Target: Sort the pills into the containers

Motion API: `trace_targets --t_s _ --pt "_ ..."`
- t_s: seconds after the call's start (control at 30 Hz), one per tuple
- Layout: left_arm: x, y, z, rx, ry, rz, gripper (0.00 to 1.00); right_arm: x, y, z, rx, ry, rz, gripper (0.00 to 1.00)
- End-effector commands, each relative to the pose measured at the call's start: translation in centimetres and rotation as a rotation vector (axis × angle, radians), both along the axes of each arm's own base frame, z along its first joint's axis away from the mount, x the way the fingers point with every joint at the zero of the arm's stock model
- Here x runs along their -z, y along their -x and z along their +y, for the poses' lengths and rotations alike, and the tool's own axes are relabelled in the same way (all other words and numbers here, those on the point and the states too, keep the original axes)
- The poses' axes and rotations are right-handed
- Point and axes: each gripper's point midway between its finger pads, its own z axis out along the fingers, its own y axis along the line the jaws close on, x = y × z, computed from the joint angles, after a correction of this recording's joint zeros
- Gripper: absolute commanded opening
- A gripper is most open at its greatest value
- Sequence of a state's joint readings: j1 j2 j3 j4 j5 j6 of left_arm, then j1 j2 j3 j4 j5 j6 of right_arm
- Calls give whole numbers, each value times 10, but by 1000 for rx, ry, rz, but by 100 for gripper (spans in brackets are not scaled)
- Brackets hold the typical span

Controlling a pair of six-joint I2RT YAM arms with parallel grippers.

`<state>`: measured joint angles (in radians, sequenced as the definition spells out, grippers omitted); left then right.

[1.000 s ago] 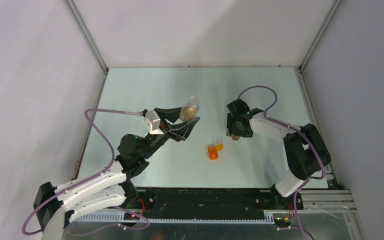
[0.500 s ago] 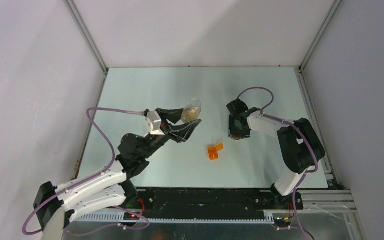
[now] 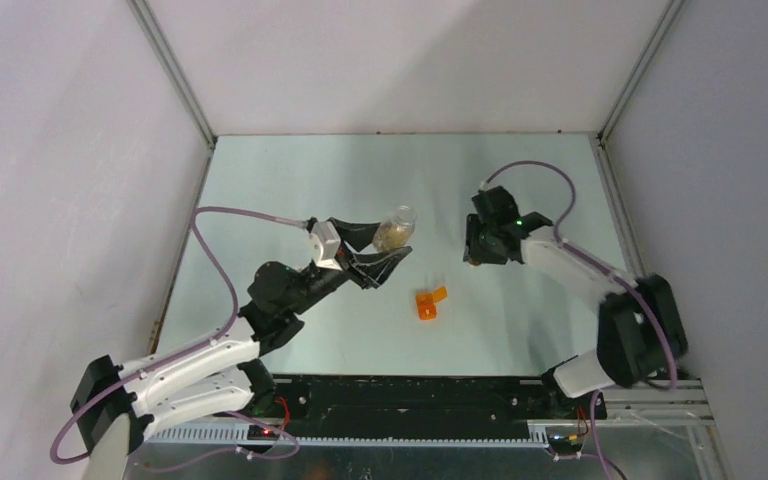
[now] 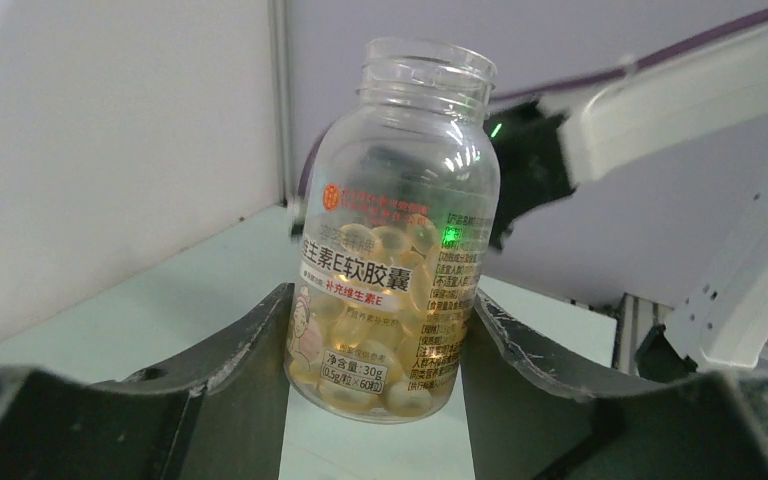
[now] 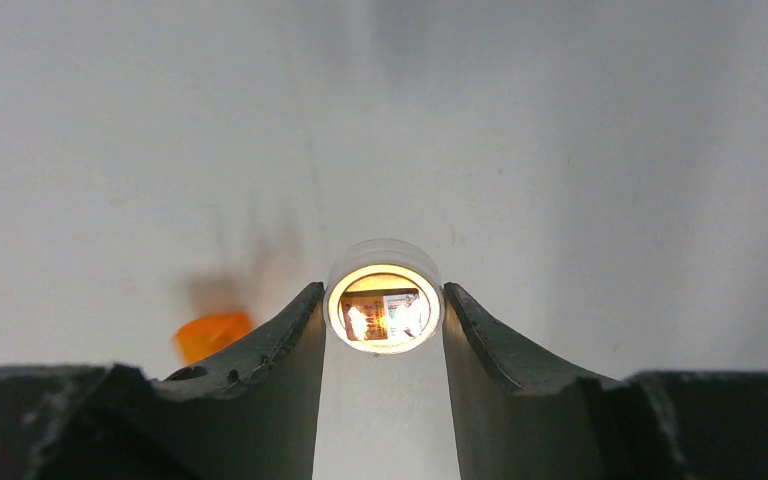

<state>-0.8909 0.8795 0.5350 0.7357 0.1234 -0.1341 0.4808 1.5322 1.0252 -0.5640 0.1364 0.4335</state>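
Note:
A clear pill bottle (image 4: 395, 250), uncapped and partly filled with yellow softgel pills, hangs above the table tilted to the right, with my left gripper (image 4: 380, 302) shut on its lower half. In the top view this bottle (image 3: 397, 227) is left of centre. A small gold-and-clear lid (image 5: 384, 308), seen from its shiny face, sits between the fingers of my right gripper (image 5: 383, 298), which touch it on both sides. In the top view the right gripper (image 3: 476, 256) is right of centre and hides that lid.
A small orange container (image 3: 427, 302) lies on the pale green table (image 3: 290, 180) between the two grippers; it shows blurred at the left of the right wrist view (image 5: 212, 335). White walls and metal rails enclose the table.
My right gripper has closed on the small lid and shifted slightly up and right, its elbow swinging outward. My left arm has carried the pill bottle a little to the right.

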Motion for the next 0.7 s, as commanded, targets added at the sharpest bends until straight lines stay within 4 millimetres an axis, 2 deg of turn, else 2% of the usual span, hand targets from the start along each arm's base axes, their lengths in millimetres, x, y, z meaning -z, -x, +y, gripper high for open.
trace_targets --t_s 0.0,0.03,0.17,0.2,0.23,0.27,0.3,0.37,0.5,0.67 --pt "-5 11 -12 109 -1 -17 0 -90 7 15 -89 -227 -167 38" --pt "-4 10 -15 118 -5 -12 0 -101 10 18 -111 -262 -191 38" --pt "1 9 -20 152 -11 13 0 -185 42 38 -286 -489 -385 39" --pt "2 9 -21 160 -21 15 0 -197 49 41 -315 -521 -410 40" --pt "5 7 -22 158 -37 12 0 -217 62 48 -380 -582 -454 40" --pt "9 7 -24 165 -65 20 0 -226 69 51 -415 -609 -473 40" --pt "19 5 -26 163 -111 26 0 -243 83 56 -480 -656 -512 40" --pt "27 6 -28 172 -166 23 0 -261 104 64 -575 -703 -558 40" --pt "39 8 -27 180 -248 12 0 -288 131 71 -686 -748 -613 41" --pt "43 14 -27 211 -322 -13 0 -304 146 77 -756 -772 -642 42"
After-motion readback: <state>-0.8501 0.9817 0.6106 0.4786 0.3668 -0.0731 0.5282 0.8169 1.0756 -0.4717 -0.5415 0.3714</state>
